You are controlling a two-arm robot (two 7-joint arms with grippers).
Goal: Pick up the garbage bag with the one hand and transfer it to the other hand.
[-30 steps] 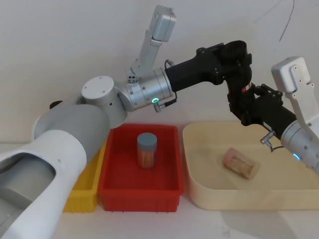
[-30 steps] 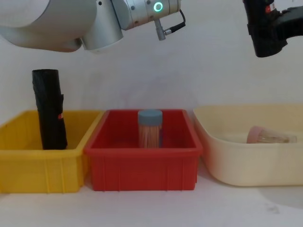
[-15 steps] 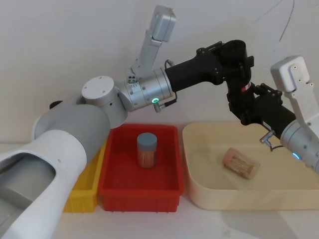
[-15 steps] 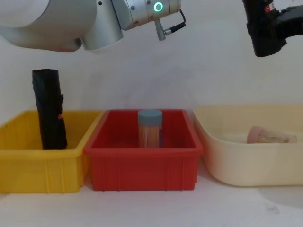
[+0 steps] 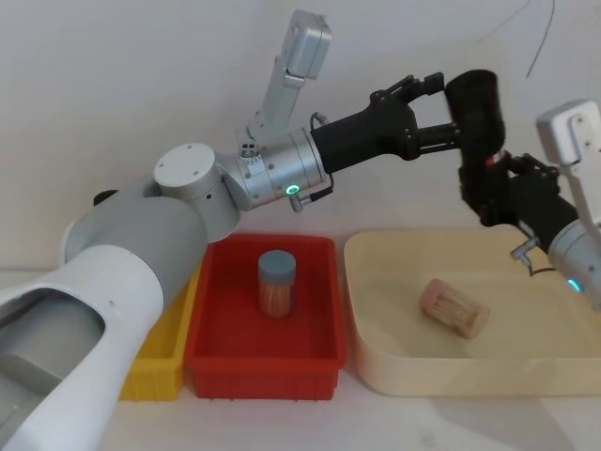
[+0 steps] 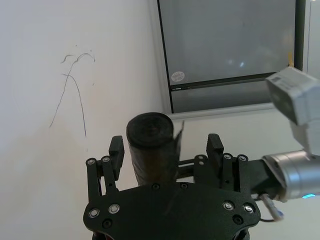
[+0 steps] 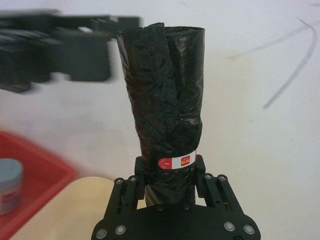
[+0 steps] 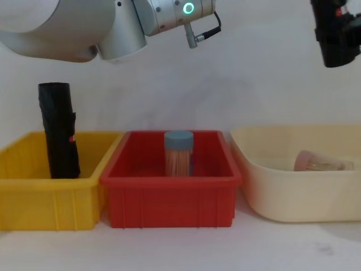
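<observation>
Left arm (image 5: 141, 244), green ring lit, reaches across above the bins; right arm (image 5: 577, 235), blue light, comes in from the right over the beige tub (image 5: 376, 357). On the surface, left to right: yellow bin (image 8: 34, 197) w/ a second black roll (image 8: 57, 130) standing in it, red bin (image 8: 169, 203), then the tub. The garbage bag (image 5: 474, 108) is up in the air over the tub, long axis roughly upright w/ a slight lean. The right tool (image 7: 170, 167) is pinching it a little below the middle, just about at the paper band, so about half of the roll stands free above the fingers. The left tool (image 5: 439, 111) sits level w/ the roll's upper half, on its left side, fingers spread wide; from the left wrist we see the bag (image 6: 150, 145) standing between those spread fingers, and whether either pad touches it we can't tell. So we judge the bag now hangs from the right tool alone and the handover is about made. The relation that counts: roll lies straight ahead of the left tool, inside its open span, axis crossing the reach line. A clean exit prob. means backing out toward the robot's left w/o brushing the top. Smaller stuff: grey-lidded jar (image 5: 276, 282) upright in the red bin, pink-capped jar (image 5: 454, 307) on its side in the tub.
</observation>
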